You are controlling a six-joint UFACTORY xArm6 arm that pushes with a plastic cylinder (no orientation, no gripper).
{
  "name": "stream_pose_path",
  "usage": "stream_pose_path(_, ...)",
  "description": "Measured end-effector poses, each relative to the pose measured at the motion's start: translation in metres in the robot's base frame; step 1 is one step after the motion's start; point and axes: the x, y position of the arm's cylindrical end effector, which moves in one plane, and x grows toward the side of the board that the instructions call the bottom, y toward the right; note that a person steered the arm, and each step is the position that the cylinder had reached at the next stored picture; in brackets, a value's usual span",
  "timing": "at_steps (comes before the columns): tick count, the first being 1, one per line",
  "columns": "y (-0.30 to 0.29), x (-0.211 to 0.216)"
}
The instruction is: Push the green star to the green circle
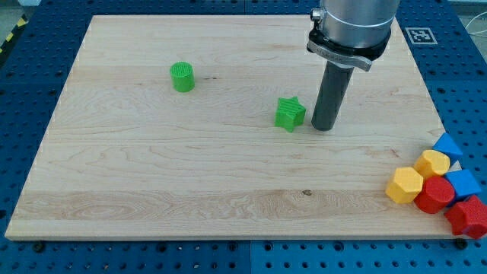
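Nearest, at the view's bottom right: cluster of 2 red blocks [435, 195], 1 yellow hexagon block, 1 yellow heart block, 2 blue blocks [448, 144], partly off the tabletop [152, 167] edge, one red cut by the frame. 1 green star [290, 113] mid-board, my tip [323, 126] just right of it, contact unclear. 1 green circle [183, 77] well left. No claw, just a rod. Tag [421, 35] at top right, no readable text

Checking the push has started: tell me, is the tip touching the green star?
Apart. The camera view shows a thin strip of board between my tip and the green star.
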Motion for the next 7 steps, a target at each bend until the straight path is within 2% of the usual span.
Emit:
stream_pose_path(2,-0.066,-0.017)
stream_pose_path(4,-0.064,-0.046)
stream_pose_path(7,-0.128,-0.024)
